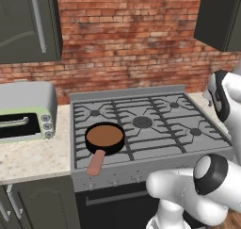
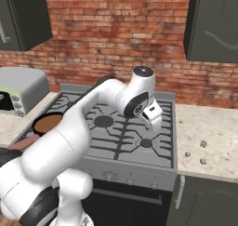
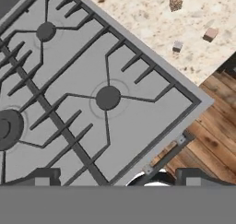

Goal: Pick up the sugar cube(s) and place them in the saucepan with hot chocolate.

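Sugar cubes: three small cubes lie on the speckled counter (image 2: pixel 209 127) just R of the stove (image 2: pixel 139 146). Brown speckled cube (image 2: pixel 203 144) is farthest back; pale pink cube (image 2: pixel 202 161) sits nearest the counter's front edge; small grey cube (image 2: pixel 188 154) is closest to the stove. All are apart, none touching. In hand view they cluster at approx. 1 o'clock: brown (image 3: pixel 175 2), pink (image 3: pixel 210 34), grey (image 3: pixel 178 46).

Saucepan with hot chocolate (image 1: pixel 105 138): on the front-L burner, brown liquid showing, pink handle (image 1: pixel 96 163) pointing at approx. 7 o'clock toward the stove front.

Gripper (image 2: pixel 153 120): above the front-R burner (image 3: pixel 108 97), pointing down, jaws spread wide, nothing between them.

Step in hand (judged): approach to first cube; none in the pan yet.

Procedure:
1. Shift hand toward 1 o'clock in hand view until one cube is centred betw. the fingertips.
2. Grey cube is nearest; take it first.
3. Align jaws w/ two flat faces, not corners.
4. Descend vertically; keep clear of neighbouring cubes.
5. Close gently. Cubes are small and will likely skid if nudged off-centre.
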You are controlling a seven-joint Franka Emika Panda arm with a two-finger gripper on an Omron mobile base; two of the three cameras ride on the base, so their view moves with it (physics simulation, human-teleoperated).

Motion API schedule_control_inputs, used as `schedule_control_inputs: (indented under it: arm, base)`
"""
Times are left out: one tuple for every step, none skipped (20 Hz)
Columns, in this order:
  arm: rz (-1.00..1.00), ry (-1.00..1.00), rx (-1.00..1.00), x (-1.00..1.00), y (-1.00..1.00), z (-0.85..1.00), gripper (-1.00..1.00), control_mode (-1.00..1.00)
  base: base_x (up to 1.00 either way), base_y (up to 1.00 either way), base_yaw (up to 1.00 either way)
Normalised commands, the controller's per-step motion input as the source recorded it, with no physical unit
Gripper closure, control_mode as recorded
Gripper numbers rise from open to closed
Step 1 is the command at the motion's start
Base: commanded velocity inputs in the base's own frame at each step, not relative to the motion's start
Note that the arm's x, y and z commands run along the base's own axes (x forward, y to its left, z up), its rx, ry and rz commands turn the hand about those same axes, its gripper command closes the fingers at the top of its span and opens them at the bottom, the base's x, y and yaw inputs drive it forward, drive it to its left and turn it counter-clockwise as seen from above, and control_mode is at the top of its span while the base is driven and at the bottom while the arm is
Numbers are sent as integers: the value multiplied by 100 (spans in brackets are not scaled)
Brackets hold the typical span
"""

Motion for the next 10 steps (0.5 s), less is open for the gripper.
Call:
schedule_control_inputs:
  arm:
    - [-16,12,0,0,-100,-52,-100,-100]
    - [-13,12,0,0,-100,-48,-100,-100]
    - [-7,14,-1,0,-100,-45,-100,-100]
    - [-4,15,-3,0,-100,-37,-100,-100]
    - [-1,13,-4,0,-100,-34,-100,-100]
    - [0,12,-3,0,-100,-27,-100,-100]
    - [0,12,-1,0,-86,-29,-100,-100]
    - [5,13,0,0,-69,-35,-100,-100]
    - [10,10,0,9,-73,-48,-100,-100]
    - [13,6,0,1,-81,-26,-100,-100]
  base:
    - [0,0,0]
    - [0,0,0]
    - [0,0,0]
    - [0,0,0]
    - [0,0,0]
    - [0,0,0]
    - [0,0,0]
    - [0,0,0]
    - [0,0,0]
    - [0,0,0]
